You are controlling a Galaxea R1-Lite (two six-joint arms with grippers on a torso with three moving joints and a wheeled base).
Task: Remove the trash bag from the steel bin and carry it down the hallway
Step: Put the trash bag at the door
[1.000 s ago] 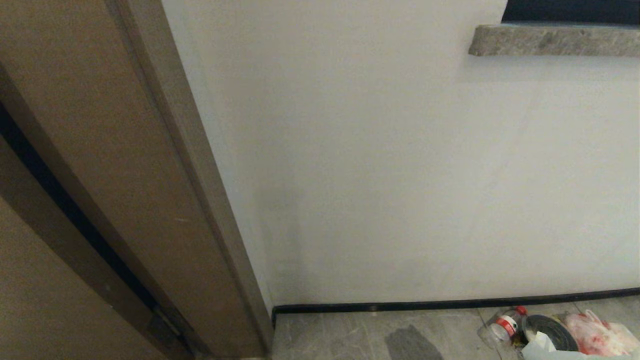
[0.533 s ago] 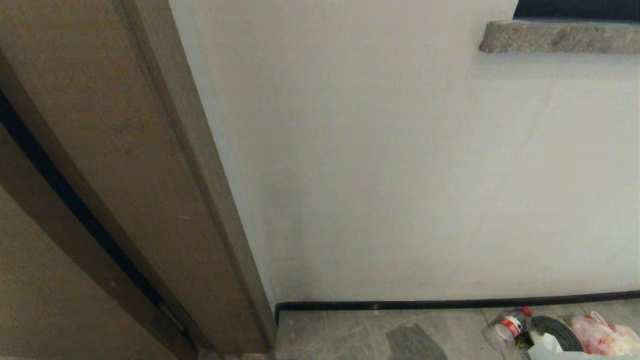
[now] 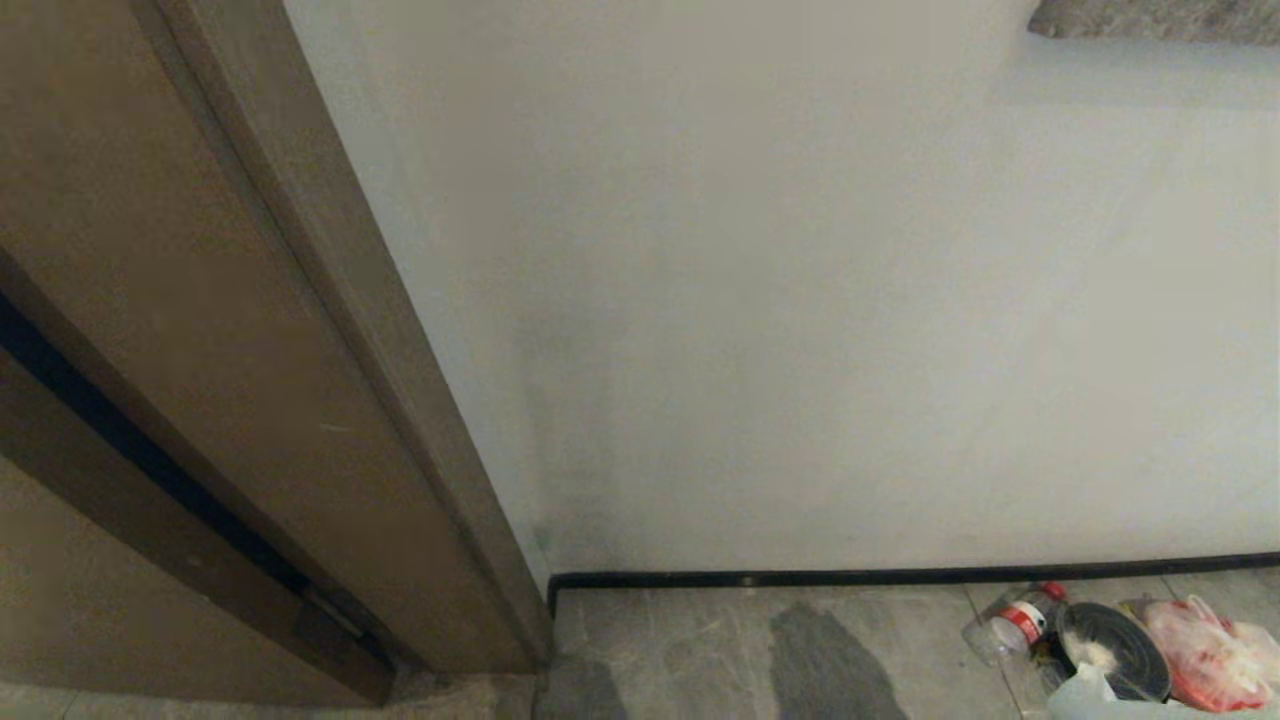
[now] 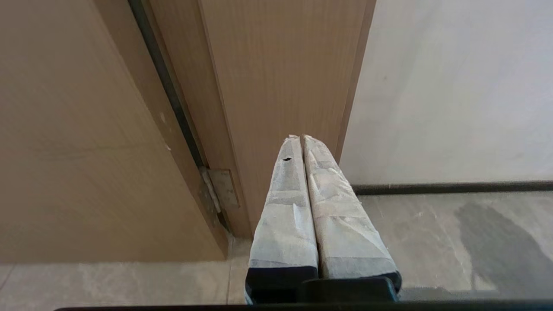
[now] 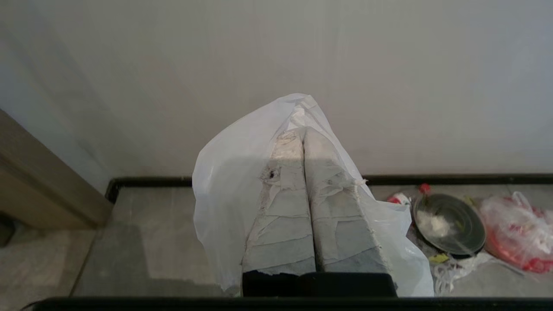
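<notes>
The right gripper (image 5: 302, 131) points at a slant down toward the wall, pressed together on the bag (image 5: 229, 190), which drapes around it. The left gripper (image 4: 301, 138) is closed, empty.

Head and both wrist cameras face the wall (image 3: 800, 300) and baseboard (image 5: 453, 179) near floor level.

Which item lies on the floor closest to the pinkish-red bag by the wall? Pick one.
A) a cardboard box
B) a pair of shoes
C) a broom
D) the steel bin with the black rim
D: in the right wrist view the steel bin sits on the floor just beside the pinkish-red bag, below the black baseboard; no box, broom or shoes show.
</notes>
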